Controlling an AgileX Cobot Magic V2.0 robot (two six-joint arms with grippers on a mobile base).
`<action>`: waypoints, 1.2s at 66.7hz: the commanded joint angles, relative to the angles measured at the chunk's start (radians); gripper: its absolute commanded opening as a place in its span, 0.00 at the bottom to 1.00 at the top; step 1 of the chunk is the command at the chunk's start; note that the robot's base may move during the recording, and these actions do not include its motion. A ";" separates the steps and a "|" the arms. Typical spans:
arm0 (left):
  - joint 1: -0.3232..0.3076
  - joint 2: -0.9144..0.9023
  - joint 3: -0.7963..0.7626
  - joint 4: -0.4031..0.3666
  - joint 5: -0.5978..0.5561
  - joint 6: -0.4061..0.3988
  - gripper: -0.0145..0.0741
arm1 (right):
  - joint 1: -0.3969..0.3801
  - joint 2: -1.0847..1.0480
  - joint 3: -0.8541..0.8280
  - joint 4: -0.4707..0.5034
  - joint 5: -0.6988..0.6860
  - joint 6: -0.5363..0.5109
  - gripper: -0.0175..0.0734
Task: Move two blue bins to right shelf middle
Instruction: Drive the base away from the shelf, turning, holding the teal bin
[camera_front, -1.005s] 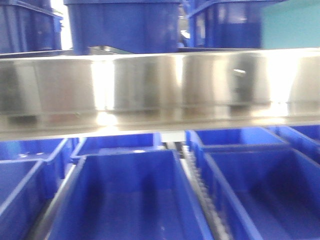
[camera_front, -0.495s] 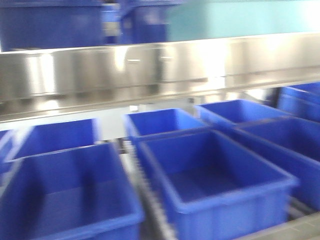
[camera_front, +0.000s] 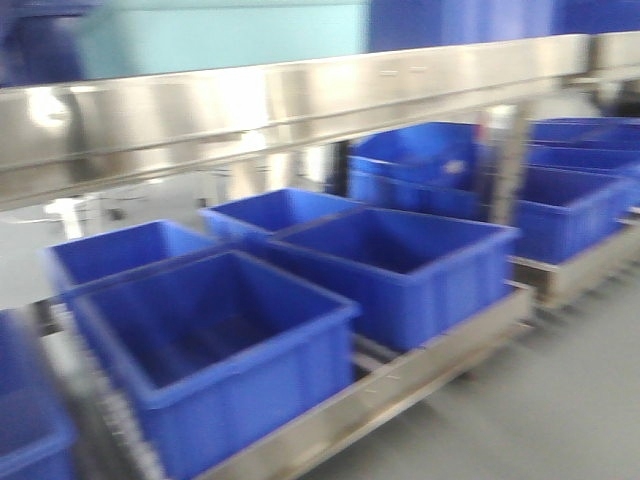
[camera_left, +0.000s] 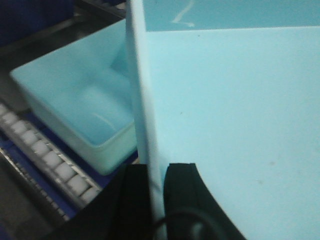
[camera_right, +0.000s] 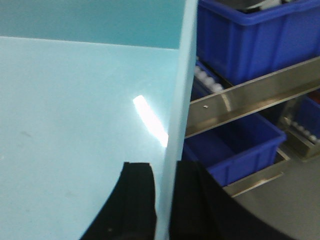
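My left gripper (camera_left: 159, 167) is shut on the upright wall of a blue bin (camera_left: 230, 100), which looks washed-out pale cyan in the left wrist view. My right gripper (camera_right: 167, 165) is shut on the opposite wall of the bin (camera_right: 75, 125), whose pale inside fills about the left half of that view. The held bin does not show in the front view. The shelf's middle tier shows as a broad shiny steel rail (camera_front: 300, 95), and in the right wrist view as a rail (camera_right: 250, 95) with a small screw head, right of the bin. Other blue bins (camera_front: 210, 350) sit on the tier below it.
Below the held bin, another bin (camera_left: 75, 100) rests beside a roller track (camera_left: 45, 155). Blue bins (camera_right: 250, 40) stand above and below the rail in the right wrist view. A second rack with bins (camera_front: 580, 200) stands at the right, grey floor (camera_front: 540, 400) before it.
The front view has swung to the right: the steel rail and the bins under it slid left, and the rack's end, a second rack and the grey floor came into view.
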 joint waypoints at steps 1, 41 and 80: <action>-0.002 -0.013 -0.014 -0.037 -0.052 0.009 0.04 | 0.001 -0.017 -0.012 0.022 -0.052 -0.016 0.02; -0.002 -0.013 -0.014 -0.034 -0.052 0.009 0.04 | 0.001 -0.017 -0.012 0.022 -0.052 -0.016 0.02; -0.002 -0.013 -0.014 -0.034 -0.052 0.009 0.04 | 0.001 -0.017 -0.012 0.022 -0.052 -0.016 0.02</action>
